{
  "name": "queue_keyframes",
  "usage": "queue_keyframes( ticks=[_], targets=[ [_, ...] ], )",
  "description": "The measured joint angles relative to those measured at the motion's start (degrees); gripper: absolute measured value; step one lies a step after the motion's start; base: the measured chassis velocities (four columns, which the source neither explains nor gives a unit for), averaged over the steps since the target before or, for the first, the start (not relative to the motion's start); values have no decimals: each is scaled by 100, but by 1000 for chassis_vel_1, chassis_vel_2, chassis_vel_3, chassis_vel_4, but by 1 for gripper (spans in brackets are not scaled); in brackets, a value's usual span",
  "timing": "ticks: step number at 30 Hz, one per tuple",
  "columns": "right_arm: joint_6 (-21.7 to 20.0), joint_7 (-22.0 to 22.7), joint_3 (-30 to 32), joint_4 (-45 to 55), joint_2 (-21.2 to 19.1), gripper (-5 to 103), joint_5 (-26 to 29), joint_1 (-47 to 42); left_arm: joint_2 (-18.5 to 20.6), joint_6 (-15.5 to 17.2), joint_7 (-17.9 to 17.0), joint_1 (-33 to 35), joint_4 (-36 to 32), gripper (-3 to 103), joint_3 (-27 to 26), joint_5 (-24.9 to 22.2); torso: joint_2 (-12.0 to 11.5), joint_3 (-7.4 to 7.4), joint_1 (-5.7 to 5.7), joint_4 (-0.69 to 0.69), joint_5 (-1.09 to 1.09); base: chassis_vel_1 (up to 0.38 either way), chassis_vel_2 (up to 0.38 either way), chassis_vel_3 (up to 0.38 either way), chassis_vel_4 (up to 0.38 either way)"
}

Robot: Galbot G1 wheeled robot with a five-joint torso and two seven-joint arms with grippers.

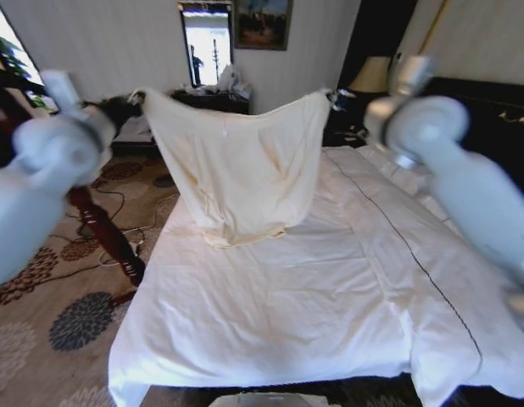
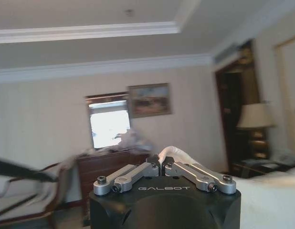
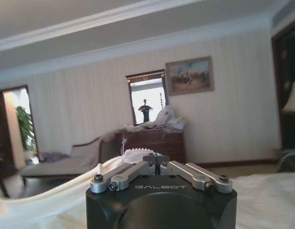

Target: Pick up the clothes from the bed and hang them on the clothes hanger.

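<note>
Left claw (image 2: 160, 167) and right claw (image 3: 157, 163) are each clamped on a top corner of the cream shirt (image 1: 236, 170); I see it stretched between them, its hem resting on the bed (image 1: 330, 297).

Pale striped wallpaper (image 3: 80, 105) covers the far wall, topped by white crown moulding (image 3: 138, 40), with a bright framed mirror (image 1: 206, 42) and a gilt-framed landscape painting (image 1: 262, 21) hanging above a dark wooden dresser (image 3: 152, 143). A beige carpet with dark floral medallions (image 1: 41, 339) spreads at left. At far right a cream-shaded lamp (image 2: 255, 116) stands beside a dark doorway (image 2: 231, 119).
</note>
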Motion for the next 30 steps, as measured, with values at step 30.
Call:
queue_keyframes(
  ticks=[30],
  targets=[
    [-1362,2112,1754,1096,-234,0,1749,-1482,-331,716,-936,596,-807,1,-213,-616,-5,9,11,4,-2,-10,-8,-2,-7]
  ],
)
